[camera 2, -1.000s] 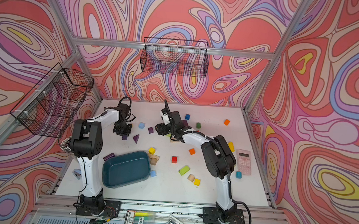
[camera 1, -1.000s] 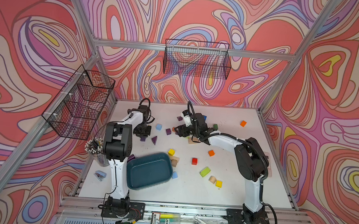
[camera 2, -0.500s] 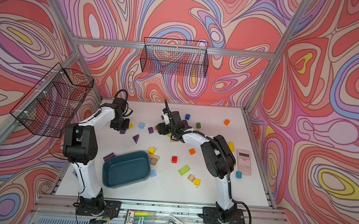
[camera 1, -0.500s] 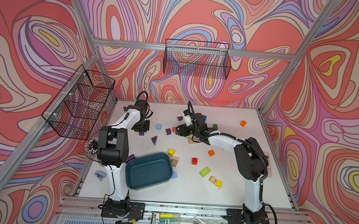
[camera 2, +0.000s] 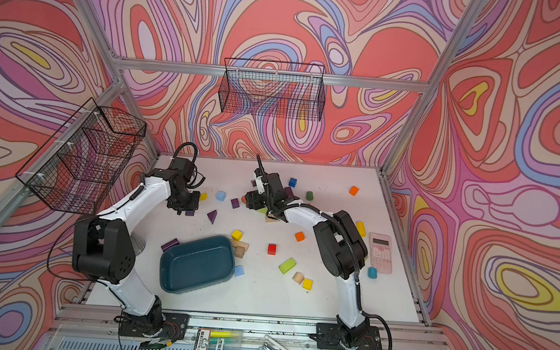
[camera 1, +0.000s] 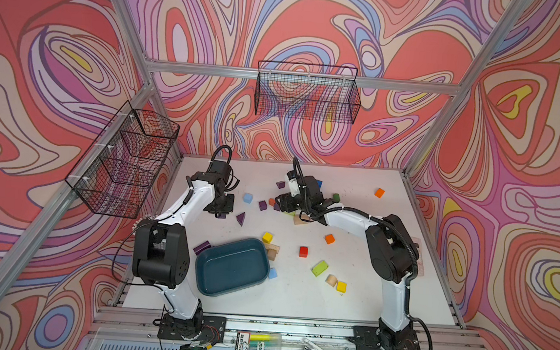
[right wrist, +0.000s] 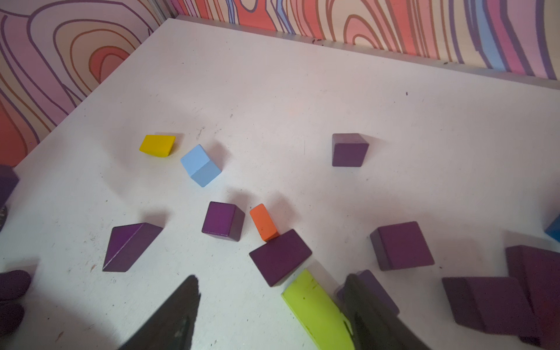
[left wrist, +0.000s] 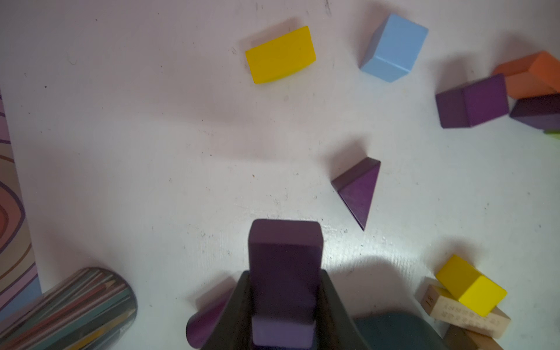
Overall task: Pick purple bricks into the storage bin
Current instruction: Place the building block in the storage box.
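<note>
Zero purple bricks (right wrist: 401, 245) in the bin (camera 1: 230, 267) so far: its floor is bare in both top views, lower left of the table (camera 1: 329, 309). Change over the last second: the left arm's elbow has swung toward the frame's lower left while the left gripper (left wrist: 285, 303) kept its clamp on a cuboid (left wrist: 285, 257). In a top view that cuboid (camera 1: 221, 216) sits left of centre and looks lifted clear of the table. I read that as pick done, carry to the bin starting. Right gripper (right wrist: 272, 281) has barely moved: jaws apart, low over the purple cluster at upper centre, a purple block (right wrist: 280, 257) and a lime piece (right wrist: 315, 309) between its fingers, nothing held. Loose purples remaining include a prism (camera 1: 240, 218), a cube (camera 1: 262, 205) and a slab (camera 1: 202, 246) just beside the bin's upper-left corner, plus more under the right arm. Back basket (camera 1: 307, 92) and side basket (camera 1: 126, 160) look empty; pencil cup (left wrist: 69, 306) holds pencils.
</note>
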Robot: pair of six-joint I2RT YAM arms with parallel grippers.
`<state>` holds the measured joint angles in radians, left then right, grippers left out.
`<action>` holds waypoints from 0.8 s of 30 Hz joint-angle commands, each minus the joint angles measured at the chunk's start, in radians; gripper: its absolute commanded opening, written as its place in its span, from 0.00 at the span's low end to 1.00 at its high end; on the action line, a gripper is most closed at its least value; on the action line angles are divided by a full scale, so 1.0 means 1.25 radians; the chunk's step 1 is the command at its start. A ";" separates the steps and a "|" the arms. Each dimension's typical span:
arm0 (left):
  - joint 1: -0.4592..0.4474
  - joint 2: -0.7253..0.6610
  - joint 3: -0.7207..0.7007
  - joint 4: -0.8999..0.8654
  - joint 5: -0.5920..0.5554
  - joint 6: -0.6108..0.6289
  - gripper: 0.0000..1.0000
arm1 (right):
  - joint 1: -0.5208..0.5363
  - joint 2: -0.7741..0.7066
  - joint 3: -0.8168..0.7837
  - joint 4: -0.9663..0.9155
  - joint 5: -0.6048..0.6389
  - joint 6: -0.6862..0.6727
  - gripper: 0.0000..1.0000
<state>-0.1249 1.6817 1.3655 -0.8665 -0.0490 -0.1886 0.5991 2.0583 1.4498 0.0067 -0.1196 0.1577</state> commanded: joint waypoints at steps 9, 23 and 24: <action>-0.103 -0.215 -0.152 -0.071 0.003 -0.075 0.15 | 0.005 -0.008 -0.009 0.012 0.011 0.008 0.78; -0.198 -0.356 -0.325 -0.060 0.033 -0.171 0.15 | 0.005 -0.117 -0.157 0.136 -0.158 -0.067 0.79; -0.202 -0.356 -0.330 -0.057 0.037 -0.174 0.15 | 0.005 -0.123 -0.162 0.139 -0.170 -0.072 0.79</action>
<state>-0.3645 1.2541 0.9691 -0.9314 -0.0196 -0.3607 0.5991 1.9507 1.2686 0.1272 -0.2543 0.1108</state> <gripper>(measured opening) 0.305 0.790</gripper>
